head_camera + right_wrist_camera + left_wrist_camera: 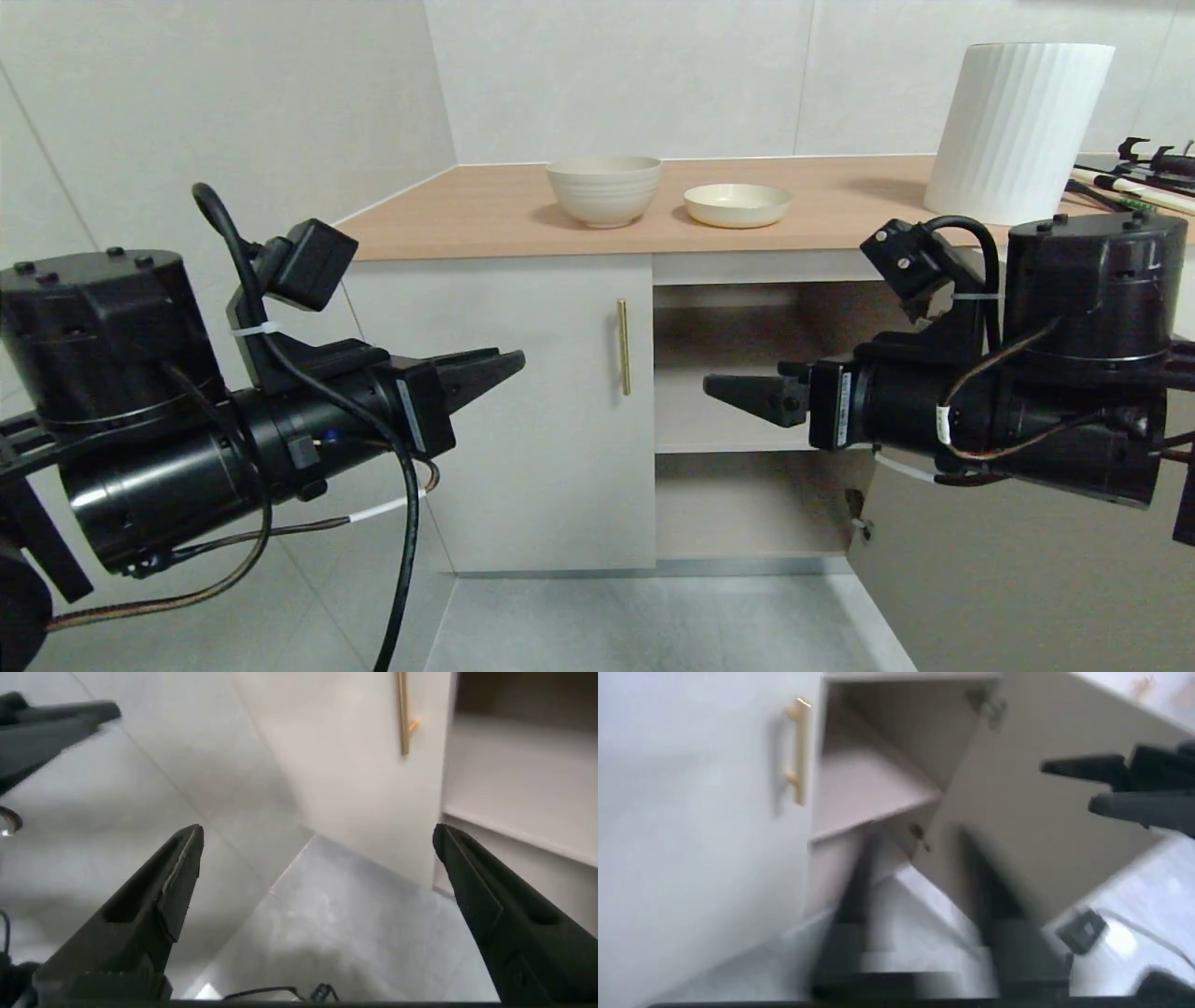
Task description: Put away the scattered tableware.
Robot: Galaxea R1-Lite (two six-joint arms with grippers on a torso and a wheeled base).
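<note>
A cream ribbed bowl (604, 189) stands on the wooden counter (467, 219), towards its front. Just beside it, on the robot's right, lies a shallow cream dish (737, 204); the two are close but apart. Both sit upright and nothing touches them.

Farther to the right on the same counter stands a tall white ribbed container (1018, 131), leaning a little, and past it some thin sticks (1134, 187) lie at the edge of the head view (what kind is hard to tell).

Under the counter is a pale cabinet (523, 420). Its left door is closed and carries an upright gold handle (623, 346). The right door (1018, 569) is swung open towards the robot, showing a shelf (738, 420) inside with a compartment above it and one below it.

The left tool (504, 366) hangs in front of the closed door, well below the counter top, pointing towards the handle. In its own wrist view, the left tool (915, 859) has its fingers spread and grasps nothing. The right tool (724, 385) is level with the shelf, in front of the open compartment, pointing back at the left one. The wrist view of the right tool (316, 835) shows its fingers wide apart over the grey floor (355, 924), also empty. The two tools face each other with a gap between their tips.
</note>
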